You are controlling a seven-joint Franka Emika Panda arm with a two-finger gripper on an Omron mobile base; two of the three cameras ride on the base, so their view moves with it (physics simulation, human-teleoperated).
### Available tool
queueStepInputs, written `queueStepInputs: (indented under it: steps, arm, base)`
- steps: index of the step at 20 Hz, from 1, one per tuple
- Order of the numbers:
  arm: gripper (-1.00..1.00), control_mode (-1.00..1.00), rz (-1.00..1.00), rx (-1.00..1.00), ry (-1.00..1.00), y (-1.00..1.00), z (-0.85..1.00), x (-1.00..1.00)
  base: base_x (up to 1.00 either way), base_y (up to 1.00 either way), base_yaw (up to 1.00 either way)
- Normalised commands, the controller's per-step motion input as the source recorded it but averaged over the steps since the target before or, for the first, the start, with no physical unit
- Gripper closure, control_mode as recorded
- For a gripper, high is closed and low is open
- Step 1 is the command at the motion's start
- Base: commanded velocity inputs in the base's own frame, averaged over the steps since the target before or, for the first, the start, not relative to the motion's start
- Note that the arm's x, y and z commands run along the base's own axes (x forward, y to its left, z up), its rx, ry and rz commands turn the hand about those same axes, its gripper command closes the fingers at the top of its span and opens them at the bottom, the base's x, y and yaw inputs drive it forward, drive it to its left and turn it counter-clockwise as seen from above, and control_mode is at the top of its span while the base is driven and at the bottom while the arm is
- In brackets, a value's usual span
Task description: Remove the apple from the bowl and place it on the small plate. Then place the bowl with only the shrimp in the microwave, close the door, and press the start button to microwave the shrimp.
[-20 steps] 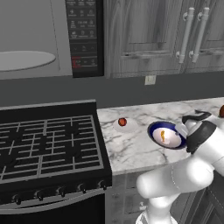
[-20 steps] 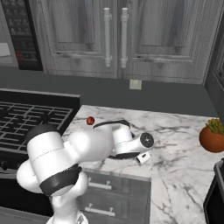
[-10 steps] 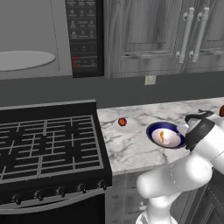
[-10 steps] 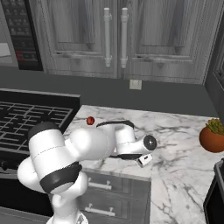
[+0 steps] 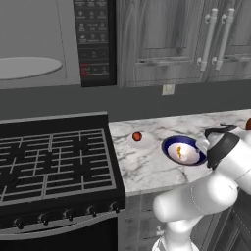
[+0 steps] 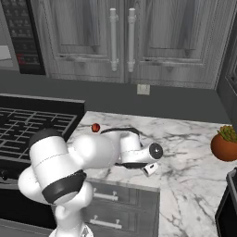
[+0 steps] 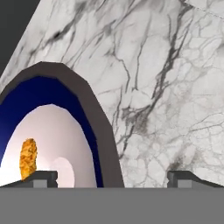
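Hand view has the claw (image 7: 112,177) spread wide, straddling the bowl (image 7: 94,127) rim at lower left, probably lining up a grab; shrimp (image 7: 28,158) inside, apple (image 5: 137,137) already on the small plate (image 5: 143,142).

The counter (image 5: 147,171) is polished white marble with grey veins. The bowl (image 5: 184,149) looks like glazed ceramic, dark grey outside and blue within, with a white bottom. Cabinet doors (image 6: 152,41) are matt grey wood grain with brushed metal handles (image 6: 113,39). The stove grates (image 5: 54,164) look like smooth grey metal.
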Motion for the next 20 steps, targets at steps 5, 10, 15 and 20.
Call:
queueStepInputs:
  steps: [5, 10, 15, 20]
  arm:
    - [1.00, -1.00, 0.00, 0.00, 0.00, 0.38, -0.04, 0.06]
    - [1.00, -1.00, 0.00, 0.00, 0.00, 0.39, 0.00, 0.00]
    - [1.00, -1.00, 0.00, 0.00, 0.00, 0.37, 0.00, 0.00]
    - [1.00, -1.00, -0.05, 0.00, -0.14, 0.05, 0.18, -0.39]
  base:
    - [0.00, 0.00, 0.00]
    - [0.00, 0.00, 0.00]
    - [0.00, 0.00, 0.00]
    - [0.00, 0.00, 0.00]
